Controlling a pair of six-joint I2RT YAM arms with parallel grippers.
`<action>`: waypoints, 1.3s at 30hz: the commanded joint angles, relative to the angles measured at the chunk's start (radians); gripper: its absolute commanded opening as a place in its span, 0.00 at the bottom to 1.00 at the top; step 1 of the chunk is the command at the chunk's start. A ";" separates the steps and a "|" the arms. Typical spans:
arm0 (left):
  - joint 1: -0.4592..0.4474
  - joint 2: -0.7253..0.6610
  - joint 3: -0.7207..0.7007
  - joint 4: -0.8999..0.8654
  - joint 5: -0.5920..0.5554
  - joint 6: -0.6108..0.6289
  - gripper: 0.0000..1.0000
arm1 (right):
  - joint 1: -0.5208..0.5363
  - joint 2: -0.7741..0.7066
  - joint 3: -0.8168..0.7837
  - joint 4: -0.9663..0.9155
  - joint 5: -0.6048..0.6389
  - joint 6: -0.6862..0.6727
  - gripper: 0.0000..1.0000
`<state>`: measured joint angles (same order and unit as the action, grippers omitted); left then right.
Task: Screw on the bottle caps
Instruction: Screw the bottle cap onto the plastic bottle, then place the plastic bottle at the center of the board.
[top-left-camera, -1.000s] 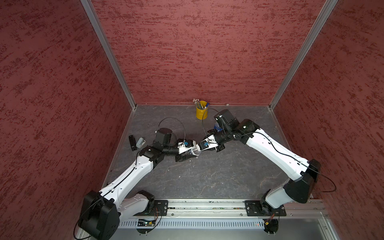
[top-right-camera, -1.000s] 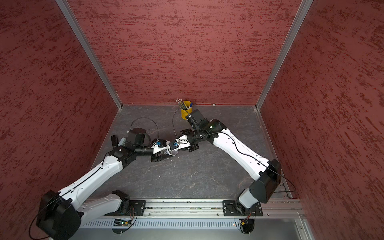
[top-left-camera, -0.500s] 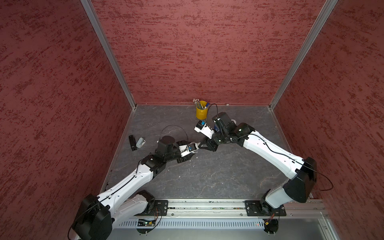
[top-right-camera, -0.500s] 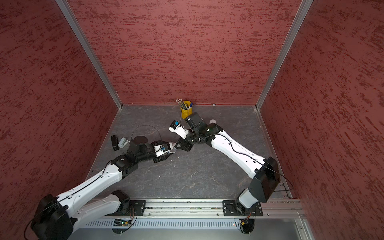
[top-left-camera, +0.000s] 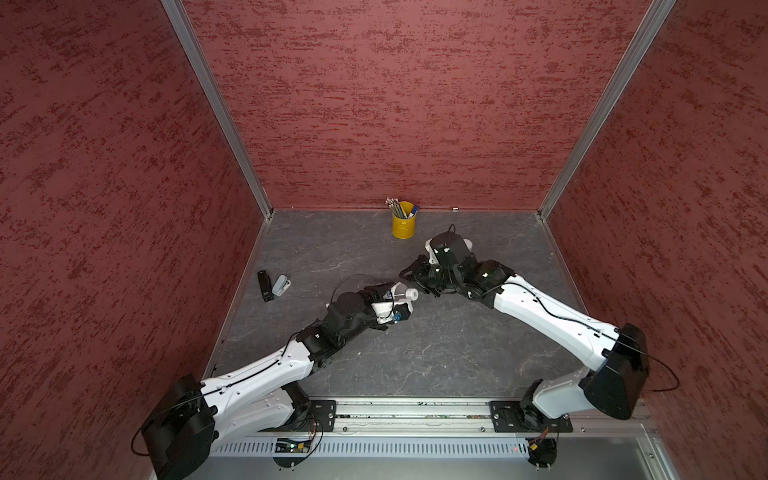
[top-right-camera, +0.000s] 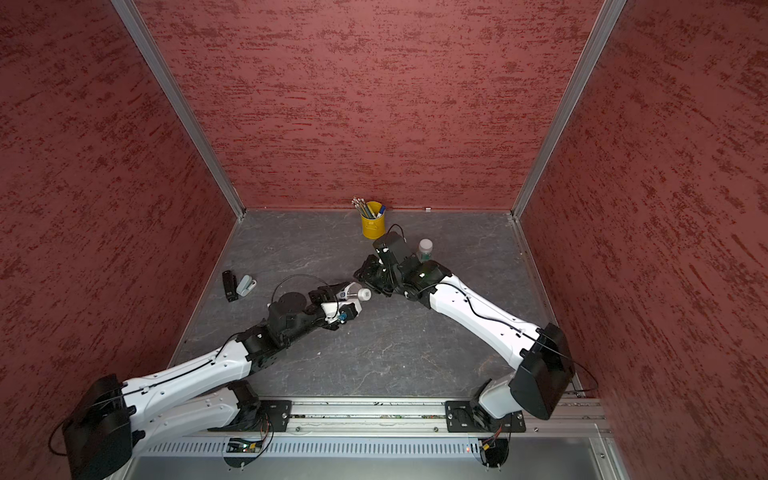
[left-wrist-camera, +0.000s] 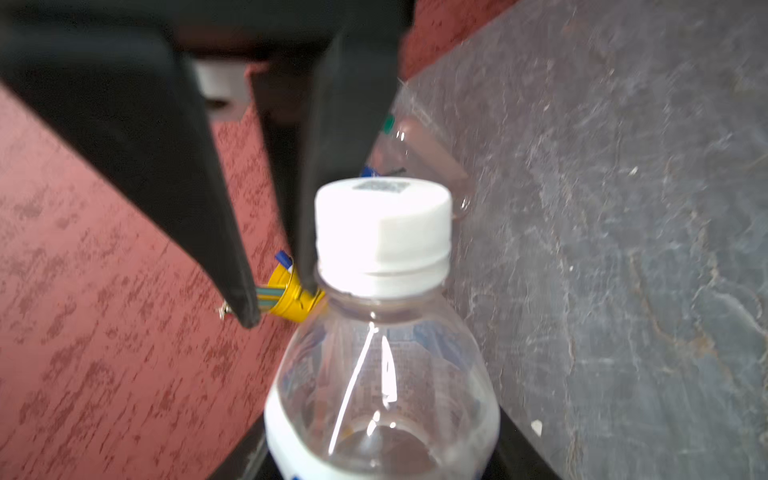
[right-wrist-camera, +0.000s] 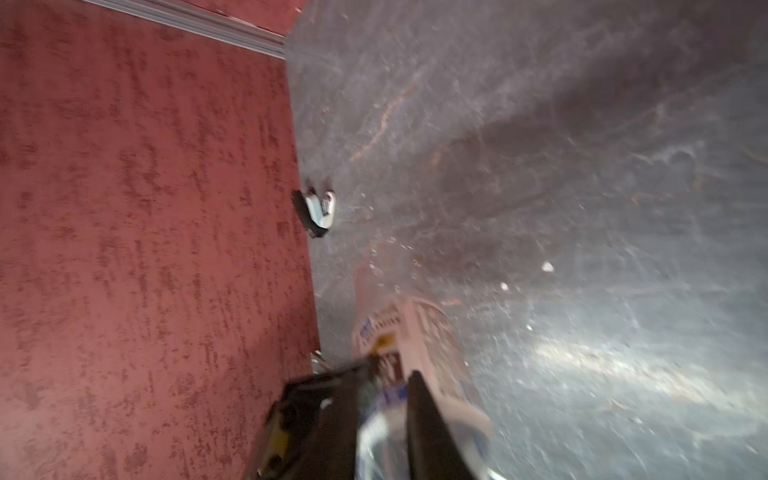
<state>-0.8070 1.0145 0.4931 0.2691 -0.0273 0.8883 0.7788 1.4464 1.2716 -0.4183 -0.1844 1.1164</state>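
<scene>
Since one second ago the right arm (top-left-camera: 540, 307) has rolled at the wrist, so that its camera housing (top-left-camera: 451, 247) now lies on the far side, and the left gripper (top-left-camera: 266, 374) has turned almost in place; both grippers remain at mid-table. The left gripper (top-left-camera: 392, 302) is clenched on the body of a small clear plastic bottle with a white label (left-wrist-camera: 382, 374), held slightly left of centre over the grey marbled table (top-left-camera: 415, 353). Long axis of this bottle: nearly level, running left to right, with the base inside the left gripper and the neck pointing right and a little far, toward the right arm. A small white cap with a dark square mark (left-wrist-camera: 382, 224) is seated on the neck, above the collar ring. At the right gripper (left-wrist-camera: 276, 301) the two black fingers (left-wrist-camera: 174, 174) stand apart with nothing between them. The cap lies beside them, not within the gap. One fingertip comes just beside the collar ring, though contact cannot be told. The right wrist view is blurred. A second clear bottle with a green neck band (top-right-camera: 424, 254) stands upright just beyond the right arm's wrist, on its far side, long axis vertical, with a plain white cap (top-right-camera: 424, 244) on top. A yellow metal pencil cup (top-left-camera: 403, 226) stands at the far wall near the centre, well apart from both bottles. A small black block (top-left-camera: 263, 286) and a pale grey clip-shaped object (top-left-camera: 281, 286) lie side by side near the left wall.
</scene>
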 joint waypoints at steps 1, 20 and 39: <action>0.037 0.009 0.022 0.038 0.050 -0.147 0.46 | 0.010 -0.086 -0.039 0.251 0.103 -0.247 0.33; 0.181 0.036 -0.011 0.176 0.368 -0.679 0.47 | 0.037 -0.094 -0.353 0.711 -0.131 -0.871 0.57; 0.319 -0.131 -0.025 -0.217 0.191 -0.761 1.00 | 0.047 -0.021 -0.419 0.717 0.055 -1.168 0.05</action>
<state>-0.5369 0.9329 0.4671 0.1776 0.2359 0.1806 0.8192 1.4029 0.8803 0.2615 -0.1844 0.0231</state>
